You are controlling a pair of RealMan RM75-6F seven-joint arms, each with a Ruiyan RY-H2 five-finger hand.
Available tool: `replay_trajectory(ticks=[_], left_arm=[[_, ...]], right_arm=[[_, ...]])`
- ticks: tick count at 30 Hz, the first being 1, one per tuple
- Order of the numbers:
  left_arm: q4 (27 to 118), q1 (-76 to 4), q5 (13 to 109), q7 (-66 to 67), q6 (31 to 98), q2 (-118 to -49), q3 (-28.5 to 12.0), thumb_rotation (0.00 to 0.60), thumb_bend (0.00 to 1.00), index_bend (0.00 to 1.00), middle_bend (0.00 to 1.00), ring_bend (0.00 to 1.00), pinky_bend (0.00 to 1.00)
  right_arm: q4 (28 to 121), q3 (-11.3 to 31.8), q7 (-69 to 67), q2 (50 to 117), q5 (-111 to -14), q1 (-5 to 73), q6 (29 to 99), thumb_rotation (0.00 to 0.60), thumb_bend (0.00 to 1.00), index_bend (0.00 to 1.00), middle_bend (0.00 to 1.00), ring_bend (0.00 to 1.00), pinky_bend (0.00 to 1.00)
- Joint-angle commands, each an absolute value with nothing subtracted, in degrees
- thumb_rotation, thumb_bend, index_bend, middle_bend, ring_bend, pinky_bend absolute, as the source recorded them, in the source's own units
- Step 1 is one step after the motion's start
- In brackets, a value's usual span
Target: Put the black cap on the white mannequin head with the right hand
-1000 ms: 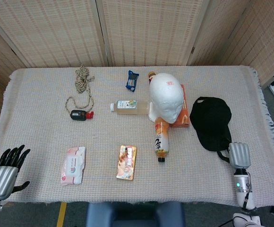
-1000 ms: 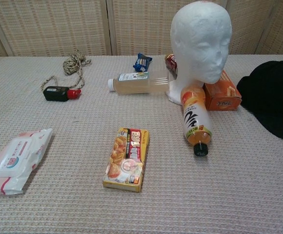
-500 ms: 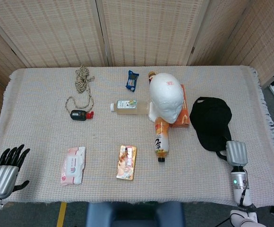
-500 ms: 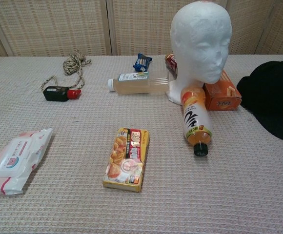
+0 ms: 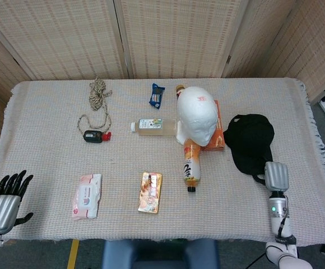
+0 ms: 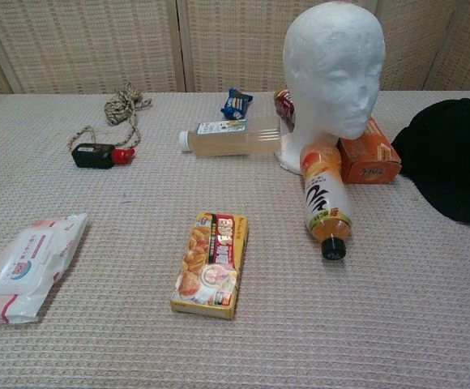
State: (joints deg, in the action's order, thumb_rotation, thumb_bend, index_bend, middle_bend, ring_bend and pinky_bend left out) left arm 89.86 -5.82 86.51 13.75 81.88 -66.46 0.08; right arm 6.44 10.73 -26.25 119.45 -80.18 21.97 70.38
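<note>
**A:** Where's the cap?

**B:** Black cap [image 5: 250, 142] lies flat on the table [image 5: 50, 101], right side, just right of the orange box [image 5: 219, 134] and the white head [image 5: 198, 119]. Its long axis runs roughly far-to-near from where I sit, near end toward my right hand [image 5: 277, 177].

**A:** And the hand, relative to it?

**B:** Right hand sits at the cap's near edge, so the cap is straight ahead, slightly left. From the head view they look to be touching or overlapping; I can't tell if there's a grip. Fingers are hidden behind the back of the hand, so whether they're wide or closed I can't tell either. Chest view doesn't show the hand at all.

**A:** Left hand?

**B:** Left hand [image 5: 4, 199] is at the near left table corner, fingers apart, holding nothing. Well apart from the cap, so right is clearly nearer.

**A:** Any containers?

**B:** Two bottles lying down by the head: clear one [image 5: 149, 126] w/ pale liquid, orange one [image 5: 191, 165] w/ black lid. Both look full, as far as I can judge.
</note>
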Motion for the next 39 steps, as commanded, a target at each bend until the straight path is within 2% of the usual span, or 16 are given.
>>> replay_trajectory(ticks=[1, 5, 10, 14, 26, 39], left_arm=[[89.83, -5.82, 86.39, 13.64, 81.99, -66.48, -0.04, 0.600, 0.08, 0.12, 0.00, 0.00, 0.10], [89.85, -5.69, 86.50, 13.22, 82.51, -66.37, -0.17, 0.600, 0.08, 0.12, 0.00, 0.00, 0.10], [89.73, -5.53, 86.87, 12.39, 83.16, -66.18, -0.22, 0.600, 0.08, 0.12, 0.00, 0.00, 0.10], [89.88, -5.50, 87.05, 11.72, 83.35, -65.93, -0.22, 0.600, 0.08, 0.12, 0.00, 0.00, 0.10], [90.64, -5.14, 87.86, 9.31, 84.41, -64.59, -0.13, 0.600, 0.08, 0.12, 0.00, 0.00, 0.10], [91.20, -5.21, 88.28, 7.60, 84.12, -63.63, 0.15, 0.600, 0.08, 0.12, 0.00, 0.00, 0.10]], right_arm=[[6.53, 11.27, -27.06, 119.45, -79.60, 22.51, 70.25, 0.600, 0.26, 0.46, 1.00, 1.00, 1.00], [6.57, 12.05, -27.99, 119.11, -78.80, 23.28, 70.52, 0.600, 0.38, 0.48, 1.00, 1.00, 1.00], [6.89, 12.88, -28.91, 118.31, -77.99, 24.05, 71.81, 0.600, 0.43, 0.50, 1.00, 1.00, 1.00], [7.35, 13.65, -29.50, 117.77, -77.25, 24.52, 73.08, 0.600, 0.45, 0.57, 1.00, 1.00, 1.00], [9.82, 21.10, -30.72, 115.51, -70.62, 28.90, 77.51, 0.600, 0.46, 0.81, 1.00, 1.00, 1.00], [17.45, 27.52, -27.90, 111.17, -66.54, 36.94, 84.18, 0.600, 0.46, 0.83, 1.00, 1.00, 1.00]])
